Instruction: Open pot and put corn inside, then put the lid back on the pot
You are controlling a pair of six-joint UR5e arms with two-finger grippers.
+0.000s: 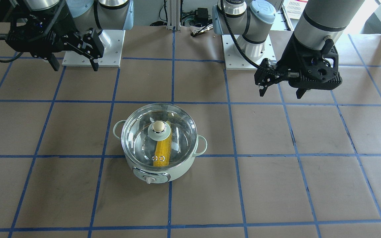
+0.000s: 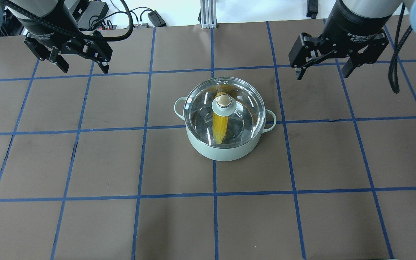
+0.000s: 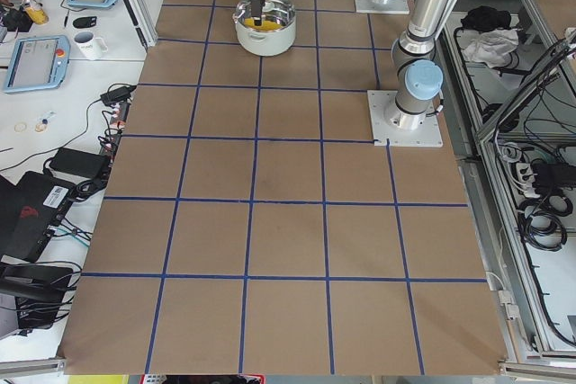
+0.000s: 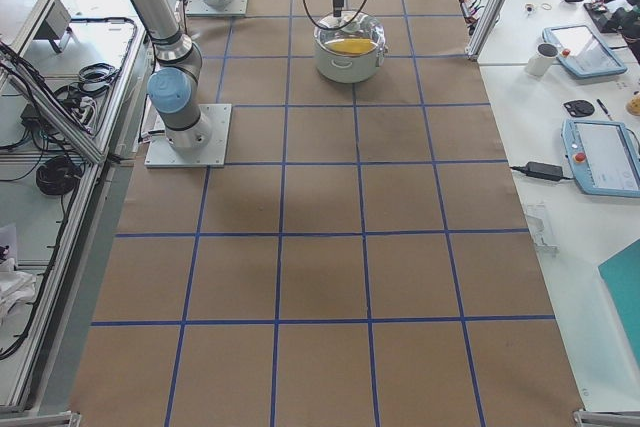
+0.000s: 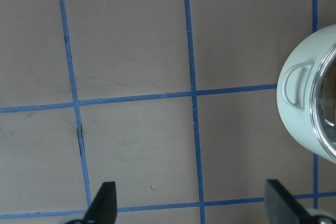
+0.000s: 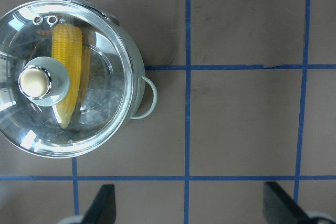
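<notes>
At the centre of the table (image 2: 121,162), the pot (image 2: 226,150) holds the corn (image 2: 220,126) under its seated lid (image 2: 224,102). Left gripper (image 2: 83,66) and right gripper (image 2: 322,74) hang well apart from it, jaws spread, empty. Every step appears done, so no further move seems needed.

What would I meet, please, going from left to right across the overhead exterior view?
left end effector → pot → right end effector
</notes>
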